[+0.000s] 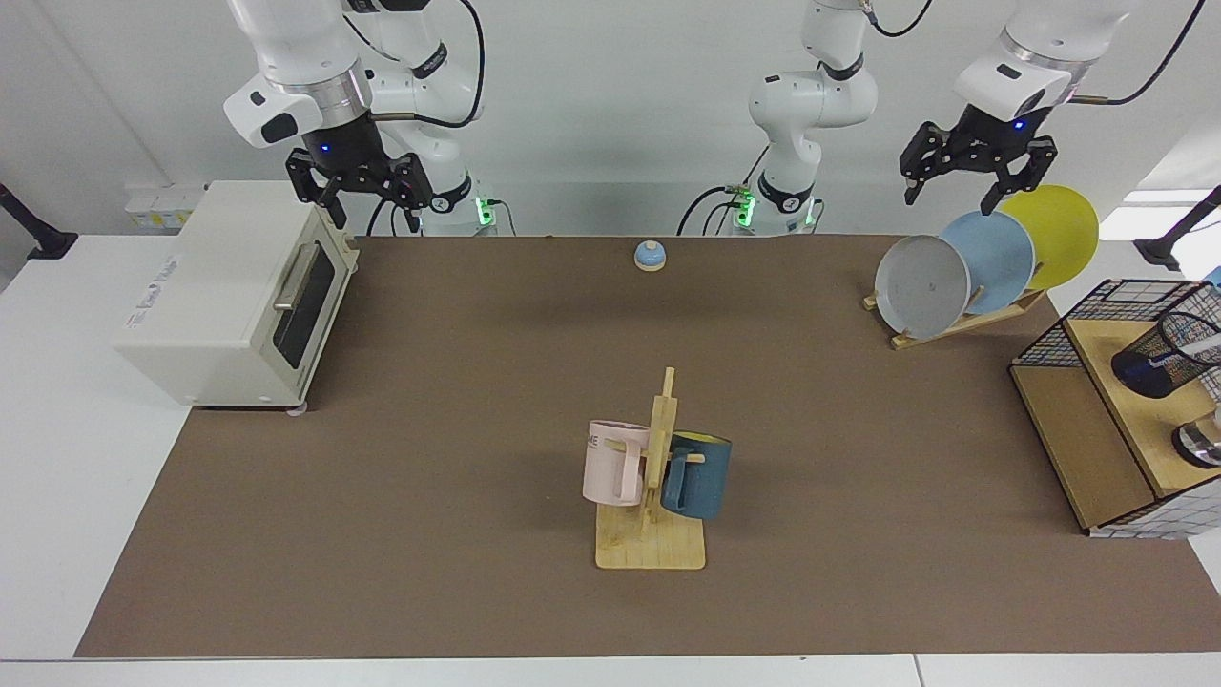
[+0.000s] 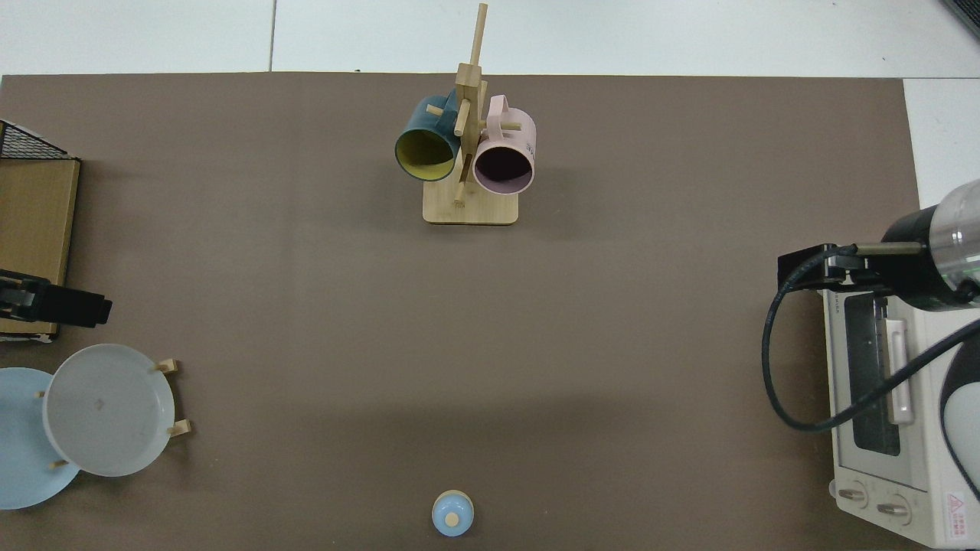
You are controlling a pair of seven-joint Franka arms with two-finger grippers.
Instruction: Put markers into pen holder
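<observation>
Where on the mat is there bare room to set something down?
Free: the wide stretch between the toaster oven and the mug tree, and between the mug tree and the wooden shelf. Crowded: that shelf, holding the pen holder, and the plate rack corner.

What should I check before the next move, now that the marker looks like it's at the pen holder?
1. Marker inside the pen holder: ok, its white barrel shows through the black mesh.
2. Pen holder standing upright on the wooden shelf: cannot tell, it sits at the picture's edge.
3. Left end effector empty: ok, open and holding nothing.
4. Left end effector apart from the blue plate: ok, it hangs above the plate.
5. Right end effector out of the way: ok, it waits open above the toaster oven.
</observation>
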